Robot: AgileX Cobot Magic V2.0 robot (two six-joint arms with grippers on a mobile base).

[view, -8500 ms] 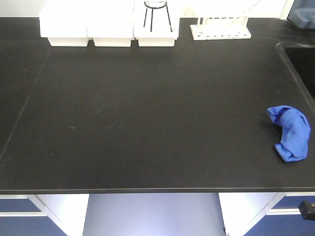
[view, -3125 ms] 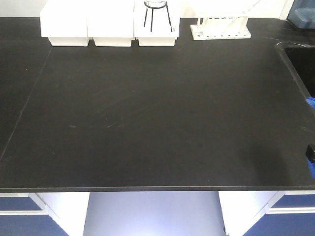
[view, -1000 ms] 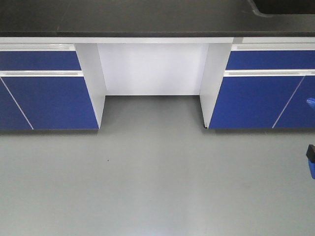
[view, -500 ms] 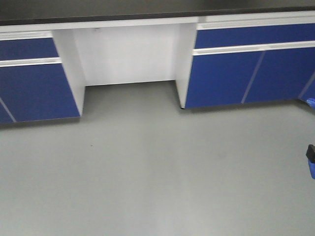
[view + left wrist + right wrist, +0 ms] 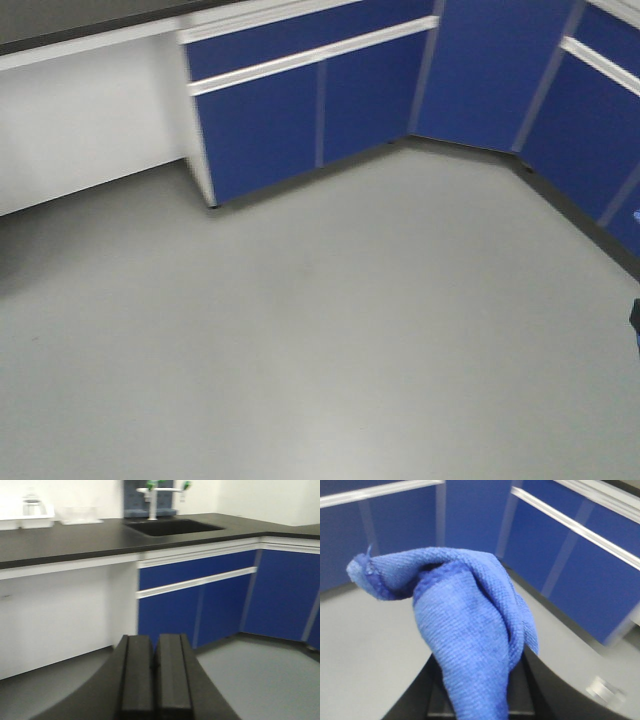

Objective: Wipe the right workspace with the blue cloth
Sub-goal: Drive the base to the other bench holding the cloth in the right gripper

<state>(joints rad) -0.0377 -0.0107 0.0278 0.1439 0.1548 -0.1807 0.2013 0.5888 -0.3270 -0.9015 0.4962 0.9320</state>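
**Swung away from the worktop, cloth in my right fingers**

Half a second ago the front view met the blue cabinets (image 5: 300, 110) squarely, running level across the top. Now they slant from 10 toward 1 o'clock, and an inside corner of cabinets shows at 1 o'clock. The blue cloth (image 5: 470, 630), which lay on the worktop earlier, now hangs bunched from my right fingers (image 5: 436, 692).

The grey floor (image 5: 300, 330) lies open from the centre to 6 and 9 o'clock. It is bounded by cabinet fronts from 12 round to 3 o'clock. In the left wrist view the worktop (image 5: 75, 540) edge runs across at 10 to 2 o'clock, with the sink (image 5: 172, 527) at 12.

My right fingers are clamped on the cloth, which covers their tips. My left fingers (image 5: 136, 675) are pressed together, holding nothing.
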